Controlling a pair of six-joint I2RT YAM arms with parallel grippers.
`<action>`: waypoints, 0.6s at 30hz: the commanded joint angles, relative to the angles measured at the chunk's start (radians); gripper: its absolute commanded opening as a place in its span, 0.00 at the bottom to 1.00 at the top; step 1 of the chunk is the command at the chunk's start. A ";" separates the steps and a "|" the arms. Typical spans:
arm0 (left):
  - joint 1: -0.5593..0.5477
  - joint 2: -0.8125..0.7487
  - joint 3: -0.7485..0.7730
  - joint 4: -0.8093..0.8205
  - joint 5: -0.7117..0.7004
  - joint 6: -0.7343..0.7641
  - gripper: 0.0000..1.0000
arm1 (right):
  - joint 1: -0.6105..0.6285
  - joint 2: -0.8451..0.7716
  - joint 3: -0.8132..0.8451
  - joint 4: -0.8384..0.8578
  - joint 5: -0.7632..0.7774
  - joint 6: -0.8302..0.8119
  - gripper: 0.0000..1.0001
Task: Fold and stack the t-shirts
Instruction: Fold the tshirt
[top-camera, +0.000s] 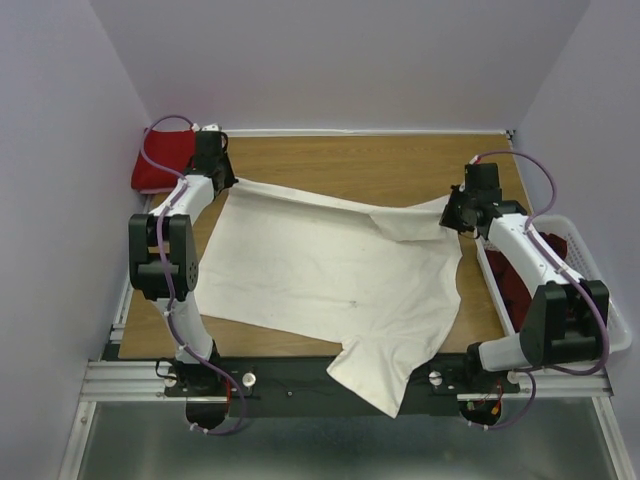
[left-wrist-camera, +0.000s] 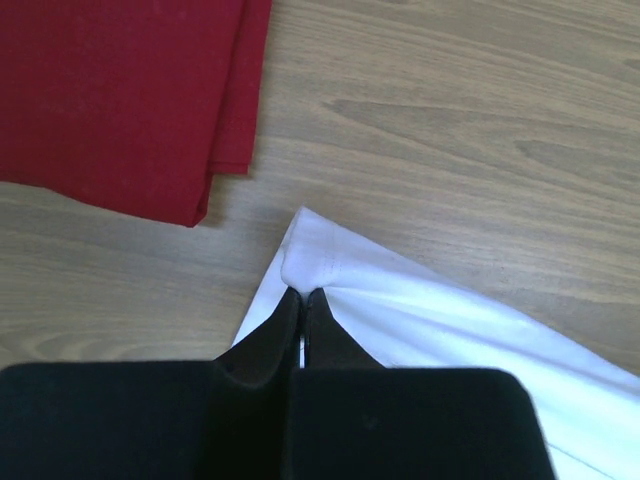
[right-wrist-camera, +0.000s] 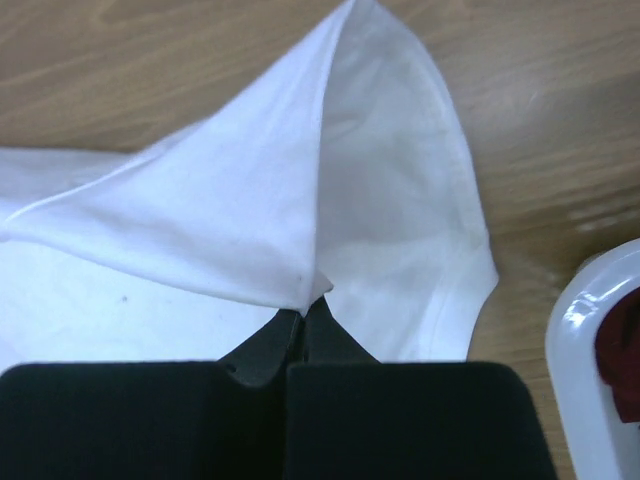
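Cream-white t-shirt (top-camera: 330, 270) covers most of the bench (top-camera: 400, 160), spread nearly flat with its long axis running left to right: the hem lies toward the left edge and the shoulders toward the right, and one sleeve spills over the near edge. Its far side edge is lifted off the wood and drawn into a taut line between the two arms, so the whole body of the shirt lies toward the near edge from both sets of jaws. That suggests the coming move is a lengthwise fold, with the raised edge carried nearward over the cloth below, both arms travelling together to keep the line straight. A white lattice basket (top-camera: 600, 270) stands at the right edge of the bench, with a dark red shirt (top-camera: 515, 285) inside it. A bright red shirt (top-camera: 160, 160), already folded, sits in the far left corner, near the held hem corner but apart from it in the left wrist view. The left gripper (left-wrist-camera: 303, 293) is clamped tight on that far-left hem corner, just beside the folded red one. The right gripper (right-wrist-camera: 303, 312) is likewise pinched closed on a peak of white fabric by the far sleeve, which fans out beyond its fingertips. Neither arm is nearer the work; each has its own end.
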 joint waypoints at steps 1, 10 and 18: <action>0.008 -0.055 -0.003 -0.030 -0.072 0.033 0.00 | -0.009 -0.028 -0.060 -0.066 -0.108 0.030 0.01; 0.008 -0.078 -0.006 -0.053 -0.114 0.055 0.00 | -0.008 -0.091 -0.077 -0.132 -0.138 0.030 0.01; 0.008 -0.095 -0.015 -0.070 -0.120 0.055 0.00 | -0.009 -0.117 -0.040 -0.203 -0.174 0.021 0.01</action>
